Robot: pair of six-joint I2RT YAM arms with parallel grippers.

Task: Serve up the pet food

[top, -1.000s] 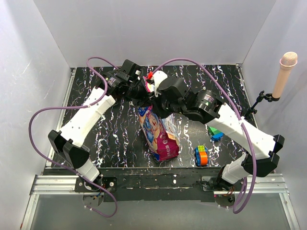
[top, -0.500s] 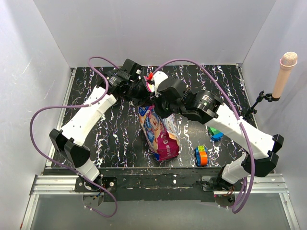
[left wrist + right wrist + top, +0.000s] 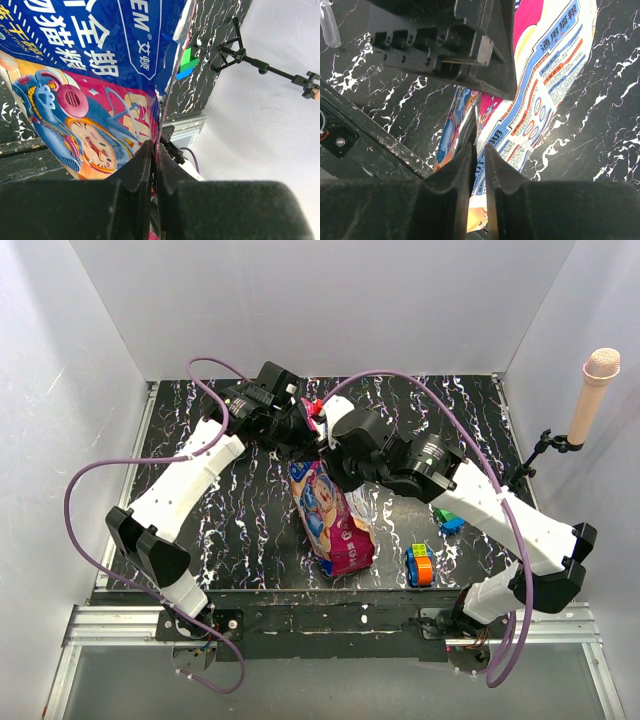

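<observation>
Here, the black marbled table (image 3: pixel 470 420) fills the middle of the top view, walled in white. Across it reach the two arms, the left arm (image 3: pixel 190 475) rising from 7 o'clock and the right arm (image 3: pixel 490 505) from 5 o'clock; their wrists meet just past the centre toward 12 o'clock.

The pet food bag (image 3: pixel 330 515), glossy blue and magenta with cartoon print, sits at the table's centre. Its bottom end points to 5 o'clock and its top end is lifted toward 12 o'clock, under the two wrists. The bag hides the food itself.

The left gripper (image 3: pixel 154 150) has its fingers pressed together on a thin edge of the bag, as its wrist view shows. The right gripper (image 3: pixel 477 150) stands with its fingers nearly together, the bag's edge running in between them, but it does not yet pinch the bag.

A pink microphone (image 3: pixel 594 395) on a black stand sits at 3 o'clock, at the table's edge. A green block (image 3: pixel 448 517) lies at 4 o'clock from the bag, and an orange and blue block (image 3: pixel 419 565) lies near it, closer to the front edge. A small red piece (image 3: pixel 313 400) shows at 12 o'clock between the wrists.
</observation>
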